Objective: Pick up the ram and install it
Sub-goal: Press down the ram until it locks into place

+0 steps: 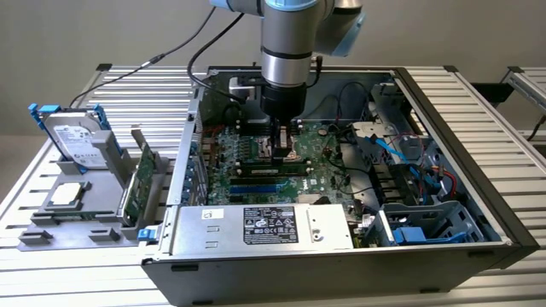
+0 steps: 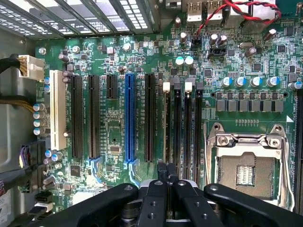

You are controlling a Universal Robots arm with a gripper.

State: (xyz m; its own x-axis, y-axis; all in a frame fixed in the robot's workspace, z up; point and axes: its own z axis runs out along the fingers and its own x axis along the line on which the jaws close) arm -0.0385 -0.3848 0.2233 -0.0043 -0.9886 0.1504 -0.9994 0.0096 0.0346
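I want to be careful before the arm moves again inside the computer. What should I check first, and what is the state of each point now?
1. Case side open: ok; the case exposes the motherboard.
2. Gripper above the memory slots: ok, its tips are at one end of them.
3. Gripper closed: ok, shut.
4. Ram in the grip: not ok; the fingers meet with no board between them.
5. White slot latches open: cannot tell.
6. Red and black wires away from the slots: ok.

Silver arm [image 1: 288,61], blue joint caps, black claw [image 2: 166,172].
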